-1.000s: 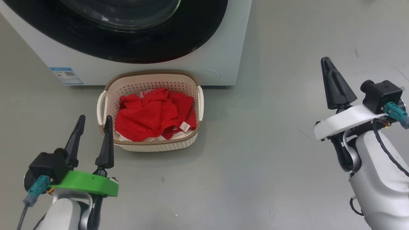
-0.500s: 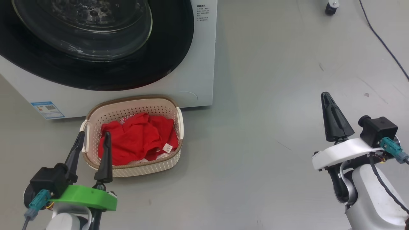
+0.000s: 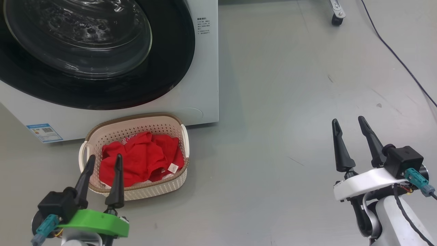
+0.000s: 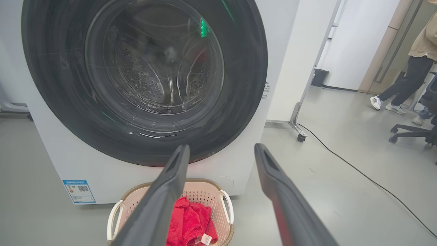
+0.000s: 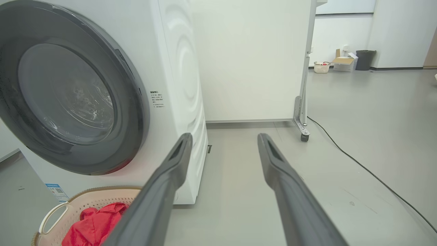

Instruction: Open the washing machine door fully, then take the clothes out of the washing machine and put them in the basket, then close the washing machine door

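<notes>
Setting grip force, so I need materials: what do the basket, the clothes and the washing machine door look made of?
The basket looks like matte cream moulded plastic: perforated walls, brown woven-look rim. The clothes look like soft matte red fabric, creased and slumped. The washing machine door seems to be clear glass, by its reflections, in a glossy black rim, probably plastic.

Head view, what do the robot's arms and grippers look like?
Left gripper: long tapering black jaws on a green bracket. Right gripper: same jaws, white bracket. Each wrist has a black camera block, a teal cable plug, and a pale forearm.
</notes>
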### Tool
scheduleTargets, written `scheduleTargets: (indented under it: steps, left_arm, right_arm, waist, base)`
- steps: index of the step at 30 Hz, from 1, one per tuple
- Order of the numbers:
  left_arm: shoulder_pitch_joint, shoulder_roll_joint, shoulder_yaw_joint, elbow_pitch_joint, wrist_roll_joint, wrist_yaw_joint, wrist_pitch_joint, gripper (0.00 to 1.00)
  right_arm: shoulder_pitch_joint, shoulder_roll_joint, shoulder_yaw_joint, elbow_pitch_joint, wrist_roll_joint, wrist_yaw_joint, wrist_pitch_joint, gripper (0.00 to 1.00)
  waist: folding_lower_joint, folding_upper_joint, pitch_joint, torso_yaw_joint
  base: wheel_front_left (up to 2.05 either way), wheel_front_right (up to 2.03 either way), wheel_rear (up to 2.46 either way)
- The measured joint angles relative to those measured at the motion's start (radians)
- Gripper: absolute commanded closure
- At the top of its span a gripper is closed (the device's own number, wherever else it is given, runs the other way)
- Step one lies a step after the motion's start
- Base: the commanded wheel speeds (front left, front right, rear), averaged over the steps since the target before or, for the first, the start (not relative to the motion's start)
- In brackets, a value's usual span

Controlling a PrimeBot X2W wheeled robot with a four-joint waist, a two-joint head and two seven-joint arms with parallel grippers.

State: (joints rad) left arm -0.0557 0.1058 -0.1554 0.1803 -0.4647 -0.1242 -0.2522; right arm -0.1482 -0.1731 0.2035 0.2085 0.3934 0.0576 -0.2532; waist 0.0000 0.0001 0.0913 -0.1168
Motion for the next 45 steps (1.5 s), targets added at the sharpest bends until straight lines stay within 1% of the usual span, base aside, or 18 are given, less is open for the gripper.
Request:
scheduleTargets:
  steps: [4,14,34,39,45]
  left_arm:
    - [0.004,-0.006,0.021,-0.004,0.001,0.0,0.0,0.0]
    - [0.004,-0.006,0.021,-0.013,0.018,0.0,0.0,0.0]
    - [0.005,-0.012,0.027,0.013,0.026,0.0,0.0,0.0]
    - [0.005,-0.016,0.024,0.017,0.025,0.0,0.0,0.0]
    - [0.005,-0.016,0.031,0.024,0.028,0.0,0.0,0.0]
  right_arm:
    - [0.012,0.007,-0.004,-0.015,-0.01,0.0,0.0,0.0]
    - [0.034,0.015,-0.019,-0.048,-0.027,0.001,0.0,0.0]
    - [0.054,0.024,-0.029,-0.068,-0.063,0.003,0.0,0.0]
    - [0.055,0.025,-0.03,-0.07,-0.073,0.012,0.0,0.0]
    - [0.055,0.029,-0.032,-0.072,-0.079,0.012,0.0,0.0]
  waist:
    - [0.0,0.0,0.0,-0.001]
    - [0.0,0.0,0.004,0.004]
    - [0.0,0.0,0.01,0.016]
    - [0.0,0.0,0.009,0.018]
    - [0.0,0.0,0.009,0.022]
  base:
    - [0.0,0.0,0.0]
    - [0.0,0.0,0.0]
    - [0.0,0.0,0.0]
    - [0.0,0.0,0.0]
    - [0.0,0.0,0.0]
